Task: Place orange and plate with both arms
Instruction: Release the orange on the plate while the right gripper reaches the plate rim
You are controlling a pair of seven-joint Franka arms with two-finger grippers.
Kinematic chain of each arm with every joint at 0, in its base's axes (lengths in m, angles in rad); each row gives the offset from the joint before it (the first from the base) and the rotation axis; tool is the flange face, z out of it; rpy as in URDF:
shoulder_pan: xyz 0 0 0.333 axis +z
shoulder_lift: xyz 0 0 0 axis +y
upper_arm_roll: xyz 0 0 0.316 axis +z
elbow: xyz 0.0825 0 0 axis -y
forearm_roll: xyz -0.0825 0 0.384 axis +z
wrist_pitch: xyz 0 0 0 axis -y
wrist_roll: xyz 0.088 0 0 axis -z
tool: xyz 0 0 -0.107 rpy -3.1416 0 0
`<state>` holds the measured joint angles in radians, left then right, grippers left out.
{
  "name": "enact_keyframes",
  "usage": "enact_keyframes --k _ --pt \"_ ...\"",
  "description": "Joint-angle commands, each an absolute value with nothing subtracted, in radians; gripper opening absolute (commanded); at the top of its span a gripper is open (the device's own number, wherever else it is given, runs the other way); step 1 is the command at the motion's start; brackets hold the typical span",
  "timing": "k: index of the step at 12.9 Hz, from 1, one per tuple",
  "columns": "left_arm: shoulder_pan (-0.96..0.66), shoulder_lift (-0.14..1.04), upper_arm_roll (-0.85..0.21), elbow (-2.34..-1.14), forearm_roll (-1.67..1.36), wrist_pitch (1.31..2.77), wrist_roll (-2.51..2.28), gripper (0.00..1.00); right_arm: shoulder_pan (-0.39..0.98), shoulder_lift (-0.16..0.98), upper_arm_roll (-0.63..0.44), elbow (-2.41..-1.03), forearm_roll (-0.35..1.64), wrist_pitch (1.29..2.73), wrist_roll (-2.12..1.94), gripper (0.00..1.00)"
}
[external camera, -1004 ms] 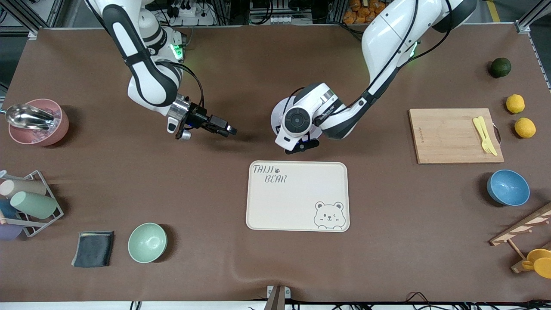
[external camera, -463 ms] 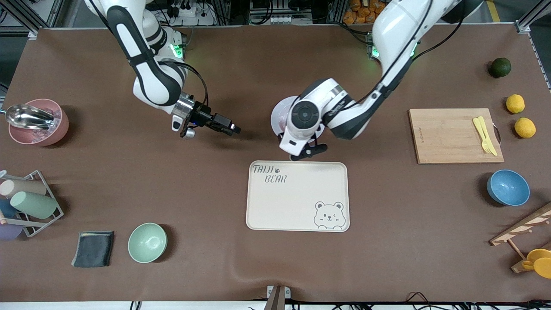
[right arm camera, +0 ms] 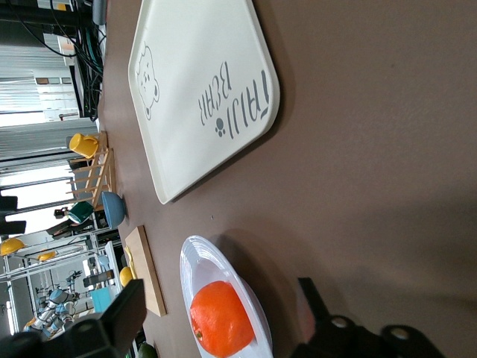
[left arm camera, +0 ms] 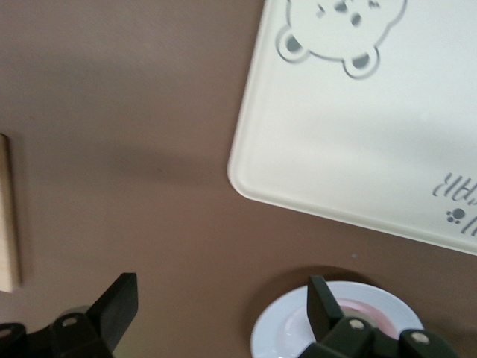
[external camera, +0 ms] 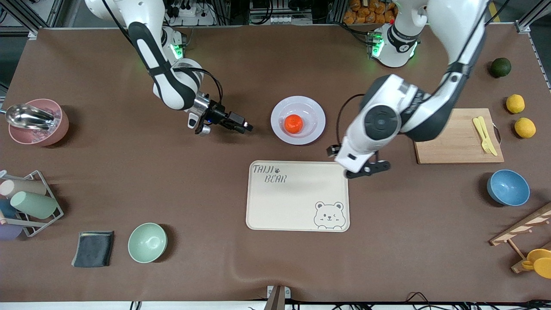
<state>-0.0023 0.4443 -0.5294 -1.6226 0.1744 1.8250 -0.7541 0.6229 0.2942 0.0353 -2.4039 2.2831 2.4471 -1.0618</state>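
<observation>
The orange (external camera: 294,123) lies in the middle of the pale plate (external camera: 312,110), which rests on the table just farther from the front camera than the cream bear tray (external camera: 297,196). My right gripper (external camera: 242,125) is open and empty, low, beside the plate toward the right arm's end. Its wrist view shows the orange (right arm camera: 220,317) and the plate (right arm camera: 197,261) between its spread fingers. My left gripper (external camera: 368,169) is open and empty over the table by the tray's corner, toward the left arm's end. The left wrist view shows the plate's rim (left arm camera: 279,335).
A wooden board (external camera: 447,135) with a yellow fork (external camera: 484,135) lies toward the left arm's end, with a blue bowl (external camera: 508,187), two lemons and a dark green fruit. A green bowl (external camera: 147,242), a dark cloth, a cup rack and a pink bowl stand toward the right arm's end.
My left arm has swung away from over the plate toward its own end, uncovering the plate with the orange in it. My right gripper has moved closer to the plate.
</observation>
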Motion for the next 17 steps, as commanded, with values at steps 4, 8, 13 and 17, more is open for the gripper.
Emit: enact_keyframes --k 4,8,13,17 --pt "0.201 0.308 -0.537 -1.658 0.195 1.753 -0.393 1.0 0.716 0.339 0.026 -2.355 2.393 2.456 -1.095 0.73" --pt "0.126 0.223 -0.312 -1.672 0.172 1.724 -0.152 1.0 0.75 0.394 0.026 -2.333 2.493 2.451 -1.2 0.72" --pt "-0.06 0.059 0.015 -1.675 0.031 1.686 -0.014 1.0 0.799 0.425 0.025 -2.301 2.554 2.46 -1.206 0.68" --pt "-0.058 -0.003 0.009 -1.663 0.026 1.645 -0.018 1.0 0.821 0.443 0.025 -2.287 2.577 2.464 -1.207 0.6"
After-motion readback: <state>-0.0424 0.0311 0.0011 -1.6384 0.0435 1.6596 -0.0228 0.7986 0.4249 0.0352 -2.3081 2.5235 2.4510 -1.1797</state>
